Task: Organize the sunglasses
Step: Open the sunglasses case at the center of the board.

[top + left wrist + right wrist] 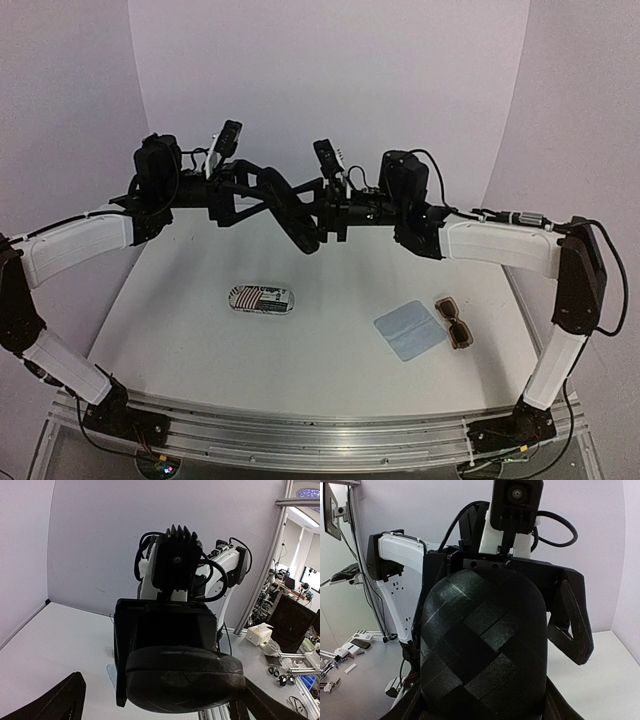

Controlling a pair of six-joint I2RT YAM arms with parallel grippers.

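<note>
While both arms meet in mid-air above the back of the surface, the right gripper is clamped on an oblong black case, which blocks part of both wrist views. The left gripper faces it with jaws spread wide to either side of that case, one finger plainly clear of it. Down on the surface, the brown sunglasses lie at the right, just beside a light-blue cloth; a stripe-patterned case lies well apart to the left
</note>
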